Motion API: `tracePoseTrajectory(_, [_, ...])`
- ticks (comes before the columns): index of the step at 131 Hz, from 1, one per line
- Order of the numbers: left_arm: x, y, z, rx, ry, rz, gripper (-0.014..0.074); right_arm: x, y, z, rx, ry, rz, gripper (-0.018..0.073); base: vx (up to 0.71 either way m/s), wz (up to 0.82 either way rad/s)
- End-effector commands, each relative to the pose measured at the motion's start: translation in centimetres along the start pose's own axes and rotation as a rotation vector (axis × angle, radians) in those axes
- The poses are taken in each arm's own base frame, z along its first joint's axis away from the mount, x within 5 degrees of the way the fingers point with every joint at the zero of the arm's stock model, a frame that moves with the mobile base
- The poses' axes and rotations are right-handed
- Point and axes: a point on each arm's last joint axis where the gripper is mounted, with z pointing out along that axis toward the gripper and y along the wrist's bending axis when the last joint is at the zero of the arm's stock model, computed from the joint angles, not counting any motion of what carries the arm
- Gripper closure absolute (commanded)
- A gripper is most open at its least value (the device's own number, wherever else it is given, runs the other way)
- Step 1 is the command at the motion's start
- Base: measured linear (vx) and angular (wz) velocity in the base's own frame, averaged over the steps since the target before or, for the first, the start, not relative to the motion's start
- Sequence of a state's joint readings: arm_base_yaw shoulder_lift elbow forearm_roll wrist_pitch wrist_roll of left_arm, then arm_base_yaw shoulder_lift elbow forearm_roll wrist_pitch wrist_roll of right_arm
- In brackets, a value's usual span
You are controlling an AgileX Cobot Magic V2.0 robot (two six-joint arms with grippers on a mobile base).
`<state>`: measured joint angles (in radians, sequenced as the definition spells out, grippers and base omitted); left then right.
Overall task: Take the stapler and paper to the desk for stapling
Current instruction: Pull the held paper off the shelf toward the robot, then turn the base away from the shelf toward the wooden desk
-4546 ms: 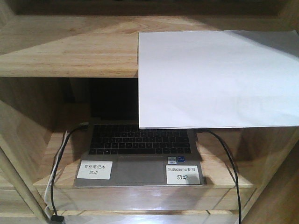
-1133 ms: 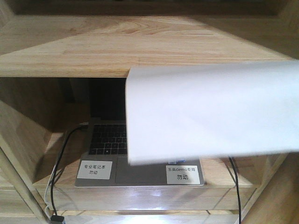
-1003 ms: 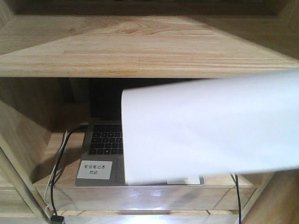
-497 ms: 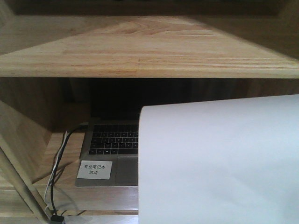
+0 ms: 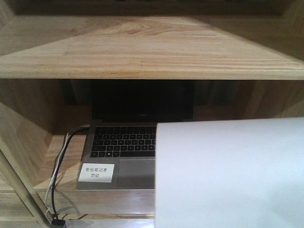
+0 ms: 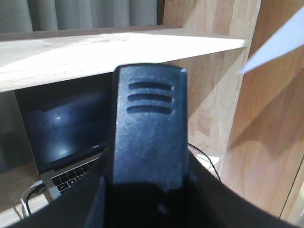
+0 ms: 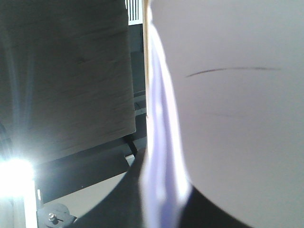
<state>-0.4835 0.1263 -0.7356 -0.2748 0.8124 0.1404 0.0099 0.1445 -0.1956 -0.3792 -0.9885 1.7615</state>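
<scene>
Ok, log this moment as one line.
left gripper shut on stapler | right gripper shut on paper | paper in front of laptop | desk unseen

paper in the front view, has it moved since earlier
Yes. The paper has left the top shelf board and dropped lower, now covering the laptop's right side.

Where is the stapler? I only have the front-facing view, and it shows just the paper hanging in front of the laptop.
Observer: The left wrist view has it. The stapler stands upright in the left gripper, facing the laptop.
Operator: Is the right gripper actually holding the paper?
Observer: It appears so. In the right wrist view the paper runs down into the right gripper and looks pinched there, though that area is dark.
</scene>
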Motion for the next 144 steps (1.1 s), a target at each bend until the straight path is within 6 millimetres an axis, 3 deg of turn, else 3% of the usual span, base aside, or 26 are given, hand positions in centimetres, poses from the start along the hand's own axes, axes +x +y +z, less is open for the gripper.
tracePoseTrajectory(1, [-1.83, -0.06, -0.25, 0.004, -0.132, -0.013, 0.0596, -0.30, 0.70, 0.61, -0.043, -0.011, -0.004, 0.0565, 0.00, 0.00])
tracePoseTrajectory(144, [-1.83, -0.06, -0.25, 0.004, -0.132, -0.013, 0.0596, -0.19, 0.68, 0.62, -0.041, 0.002, -0.013, 0.0565, 0.00, 0.01])
